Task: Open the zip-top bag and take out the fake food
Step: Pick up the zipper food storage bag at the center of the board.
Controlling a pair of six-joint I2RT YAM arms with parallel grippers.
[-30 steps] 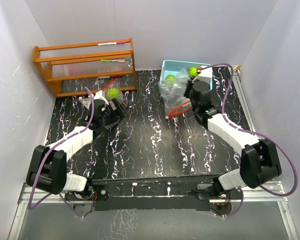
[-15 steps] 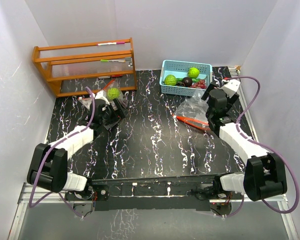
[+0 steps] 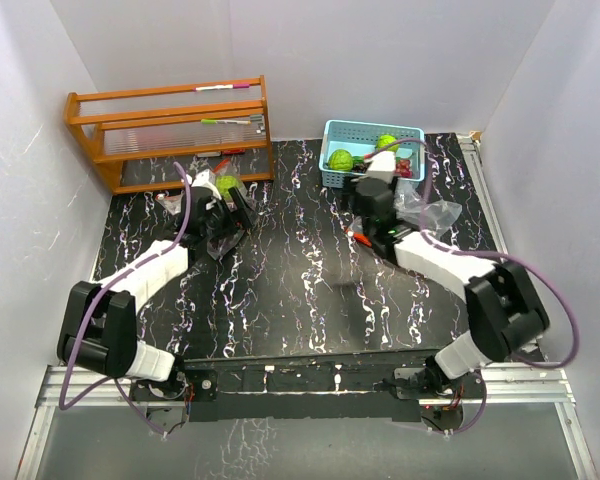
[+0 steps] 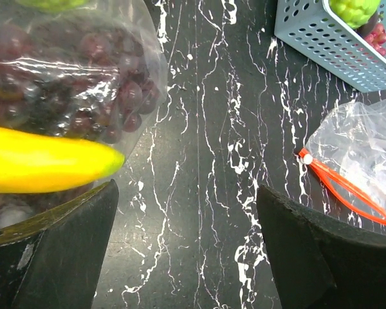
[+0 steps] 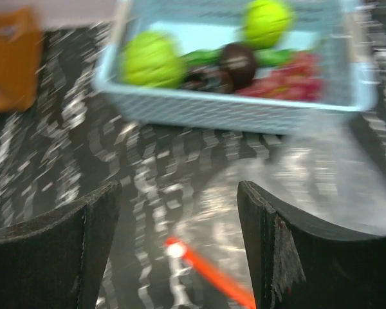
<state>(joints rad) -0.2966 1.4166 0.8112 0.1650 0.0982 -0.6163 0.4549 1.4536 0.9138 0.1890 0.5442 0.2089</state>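
A clear zip-top bag [image 4: 64, 77] lies at the left, still full of fake food: a yellow banana [image 4: 45, 167] and dark purple grapes [image 4: 83, 96]. My left gripper [image 4: 186, 193] is open just right of it, over bare table; from above, the left gripper [image 3: 223, 215] shows by the bag's lime-green ball [image 3: 227, 183]. An empty bag [image 3: 425, 212] with an orange zip [image 5: 206, 270] lies before the basket. My right gripper [image 5: 179, 190] is open above that zip, holding nothing. The light-blue basket [image 5: 231, 112] holds lime-green balls [image 5: 151, 59], a dark round piece [image 5: 239, 61] and red grapes [image 5: 286, 80].
An orange wooden rack [image 3: 170, 125] stands at the back left against the wall. White walls close in the black marbled table [image 3: 280, 290] on three sides. The right wrist view is blurred by motion.
My right gripper opened and let go of the bag it held over the basket. That bag now lies empty on the table, and the right arm swung back left over its zip.
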